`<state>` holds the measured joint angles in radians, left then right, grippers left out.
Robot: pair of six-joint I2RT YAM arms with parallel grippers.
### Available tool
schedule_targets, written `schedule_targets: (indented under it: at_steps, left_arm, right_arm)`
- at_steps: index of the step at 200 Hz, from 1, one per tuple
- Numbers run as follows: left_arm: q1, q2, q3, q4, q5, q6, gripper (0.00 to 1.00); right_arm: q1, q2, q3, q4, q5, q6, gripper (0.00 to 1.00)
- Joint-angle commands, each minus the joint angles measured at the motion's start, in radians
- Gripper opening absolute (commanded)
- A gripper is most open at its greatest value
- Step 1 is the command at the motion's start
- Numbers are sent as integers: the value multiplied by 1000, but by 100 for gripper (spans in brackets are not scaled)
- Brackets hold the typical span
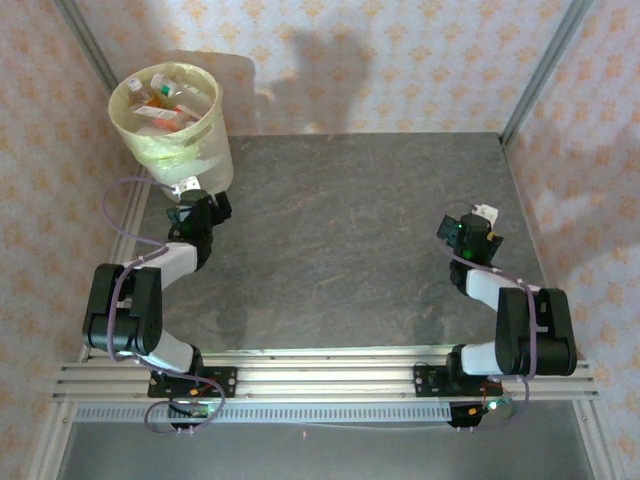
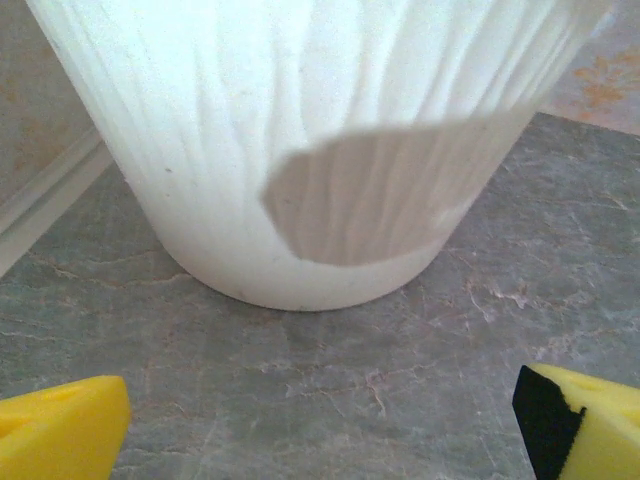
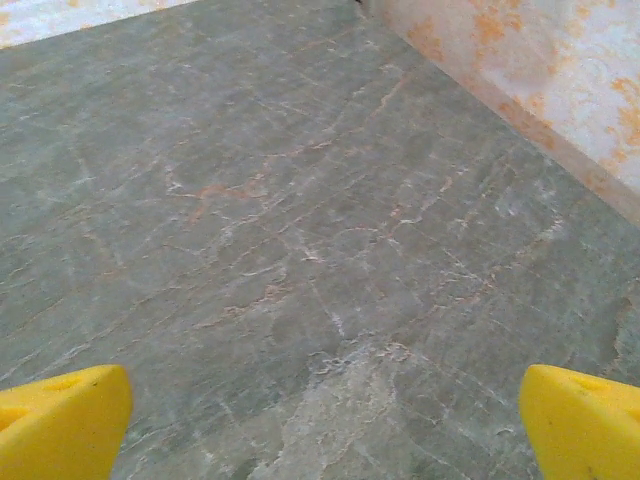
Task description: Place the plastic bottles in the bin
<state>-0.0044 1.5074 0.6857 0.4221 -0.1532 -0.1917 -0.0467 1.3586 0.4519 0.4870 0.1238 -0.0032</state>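
Your plastic bottles (image 1: 165, 98) lie heaped in the bin (image 1: 205, 150) at far left, with left gripper (image 2: 320, 425) and right gripper (image 3: 320, 420) both spread wide and empty, so the job looks done.

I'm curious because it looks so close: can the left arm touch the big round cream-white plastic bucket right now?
Probably yes. The left gripper is open and faces the lower wall of the round cream-white plastic bucket, with just bare grey table between them.
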Motion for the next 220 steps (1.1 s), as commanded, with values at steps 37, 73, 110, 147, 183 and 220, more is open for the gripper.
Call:
schedule_targets:
  at_steps: [37, 73, 110, 147, 183, 220]
  left_arm:
    - [5, -193, -56, -114, 15, 94, 100]
    - [4, -182, -126, -71, 58, 98, 100]
    - [41, -123, -153, 39, 76, 117, 100]
    - [50, -75, -174, 111, 88, 100, 100]
    - [-71, 14, -299, 435, -9, 224, 100]
    - [-52, -6, -271, 350, -3, 195, 100]
  right_arm:
    - [-4, -38, -33, 70, -157, -83, 99]
    - [-4, -6, 3, 33, -87, -66, 99]
    - [-3, -9, 1, 37, -90, -67, 99]
    - [-4, -29, -25, 64, -84, -66, 99]
    - [-4, -43, -41, 87, -130, -39, 99]
    - [-4, -29, -65, 176, -154, 5, 99]
